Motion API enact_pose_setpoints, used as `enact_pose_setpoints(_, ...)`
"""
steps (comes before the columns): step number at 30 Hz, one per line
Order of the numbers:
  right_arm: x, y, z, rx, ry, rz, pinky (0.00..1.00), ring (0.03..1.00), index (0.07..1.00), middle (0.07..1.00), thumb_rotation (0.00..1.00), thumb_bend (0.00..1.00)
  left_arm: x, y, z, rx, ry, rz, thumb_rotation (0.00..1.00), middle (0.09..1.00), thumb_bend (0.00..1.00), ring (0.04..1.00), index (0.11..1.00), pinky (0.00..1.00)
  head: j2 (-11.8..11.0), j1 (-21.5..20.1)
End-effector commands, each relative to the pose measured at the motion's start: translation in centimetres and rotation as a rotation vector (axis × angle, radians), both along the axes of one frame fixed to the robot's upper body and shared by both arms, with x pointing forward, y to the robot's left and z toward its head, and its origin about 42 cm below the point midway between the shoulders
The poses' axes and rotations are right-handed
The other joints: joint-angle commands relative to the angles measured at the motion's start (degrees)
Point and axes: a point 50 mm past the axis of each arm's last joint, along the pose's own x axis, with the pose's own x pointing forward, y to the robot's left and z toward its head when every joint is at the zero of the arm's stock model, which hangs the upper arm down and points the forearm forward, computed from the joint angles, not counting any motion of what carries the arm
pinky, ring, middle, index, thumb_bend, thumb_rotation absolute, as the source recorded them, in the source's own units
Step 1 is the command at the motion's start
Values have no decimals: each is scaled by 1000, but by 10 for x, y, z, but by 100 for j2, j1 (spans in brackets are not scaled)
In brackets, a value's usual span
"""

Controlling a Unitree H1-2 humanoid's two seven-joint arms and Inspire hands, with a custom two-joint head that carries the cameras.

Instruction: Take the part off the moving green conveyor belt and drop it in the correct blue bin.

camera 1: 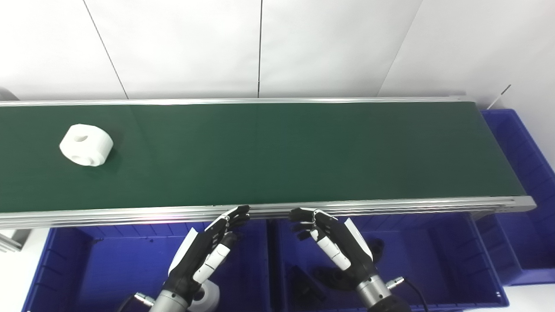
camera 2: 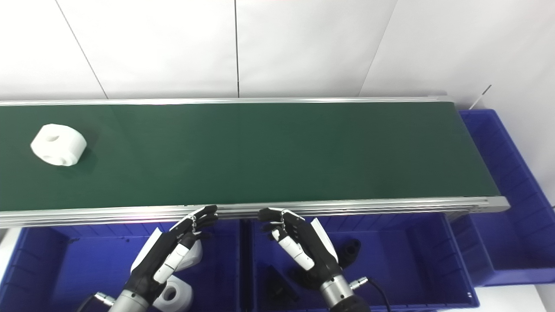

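A white round part with a hole on top and one in its side lies on the green conveyor belt at the far left. Both hands hover below the belt's near rail, over the blue bins. My left hand is open with its fingers stretched toward the rail, above the left blue bin. Over the middle blue bin my right hand is open too, fingers slightly curled, holding nothing. Both are far from the part.
White parts lie in the left bin under my left hand, and black parts lie in the middle bin. A third blue bin stands past the belt's right end. Aluminium rails edge the belt; a white wall rises behind.
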Motion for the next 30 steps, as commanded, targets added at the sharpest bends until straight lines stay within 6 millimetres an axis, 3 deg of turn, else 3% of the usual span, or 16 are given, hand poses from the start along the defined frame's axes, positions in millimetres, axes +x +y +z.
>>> enact_pose_setpoints(1,4,0,7,19,-56,3,638,701,737,746,910,727,4,-4,10,-21,-66,-7,970,861,600,870,865,789,-56,59)
enact_pose_setpoints(9,-6,-13,-3,0,-48,-7,645,705,736,748,916,733,-4,-19,21,-62,-161,-15,928,860,615,871,847,821,-499,874)
enact_pose_setpoints(16,-10,-28,-22,8,-52,-5,634,699,740,741,913,747,4,-31,55,-86,-400,-16,844,847,641,838,843,770,-997,1393)
enact_pose_setpoints(22,-9,-37,-40,3,-47,3,634,692,744,737,929,741,28,-25,93,-69,-627,28,874,825,696,836,826,793,-1411,1665)
enact_pose_setpoints(25,-7,-39,-46,7,-45,5,633,686,740,735,931,754,44,-18,110,-43,-741,57,878,822,685,836,828,791,-1491,1699)
enact_pose_setpoints(30,-3,-38,-55,13,-47,-5,622,673,720,722,923,734,83,-1,134,91,-898,111,853,824,678,832,834,779,-1772,1728)
